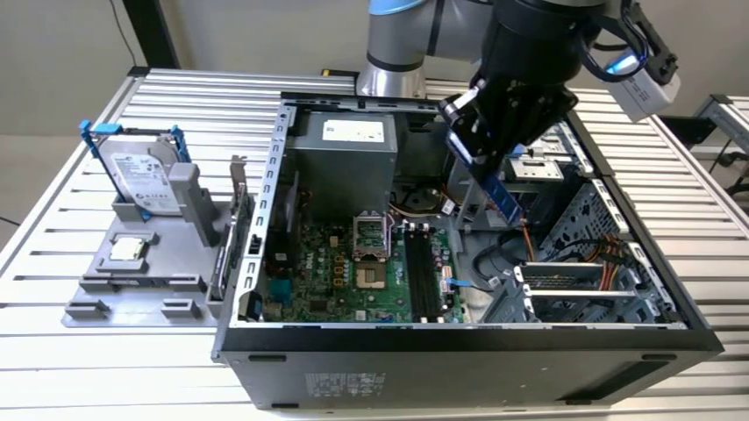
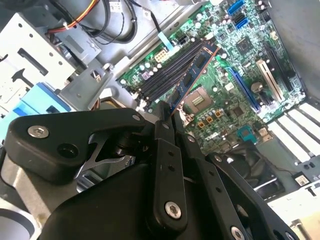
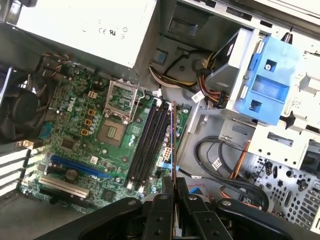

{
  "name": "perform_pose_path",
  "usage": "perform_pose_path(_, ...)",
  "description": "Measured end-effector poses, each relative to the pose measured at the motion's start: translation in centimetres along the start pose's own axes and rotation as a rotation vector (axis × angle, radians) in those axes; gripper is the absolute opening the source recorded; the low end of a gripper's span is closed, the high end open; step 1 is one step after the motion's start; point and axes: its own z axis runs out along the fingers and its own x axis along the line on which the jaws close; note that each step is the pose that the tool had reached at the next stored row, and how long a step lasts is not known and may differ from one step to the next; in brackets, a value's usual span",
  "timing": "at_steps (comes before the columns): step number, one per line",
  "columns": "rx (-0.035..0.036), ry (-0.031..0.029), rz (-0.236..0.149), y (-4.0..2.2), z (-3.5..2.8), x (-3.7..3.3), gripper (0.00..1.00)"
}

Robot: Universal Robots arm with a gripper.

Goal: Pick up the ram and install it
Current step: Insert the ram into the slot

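We see the gripper [image 1: 476,147] clenched on the ram [image 1: 503,197]. It holds the ram in the air inside the open computer case [image 1: 468,351], off to the side of the motherboard's [image 3: 75,145] black memory slots [image 3: 147,142], not seated.

Slatted aluminium table [image 1: 47,351] before a plain pale wall [image 1: 59,53], dark upright post [image 1: 153,35] behind.

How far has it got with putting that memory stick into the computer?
The pick-up looks done: the end effector is shut on the ram, which hangs in the air above the open computer case. In the first wrist view the stick hovers beside the black memory slots without touching them. Seating it is not yet done, and the slots look empty.
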Motion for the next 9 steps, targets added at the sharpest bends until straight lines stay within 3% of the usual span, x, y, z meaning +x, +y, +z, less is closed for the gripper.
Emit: perform_pose_path(9,0.0006,-0.0007,0.056,-0.54,0.01,0.17,0.00)
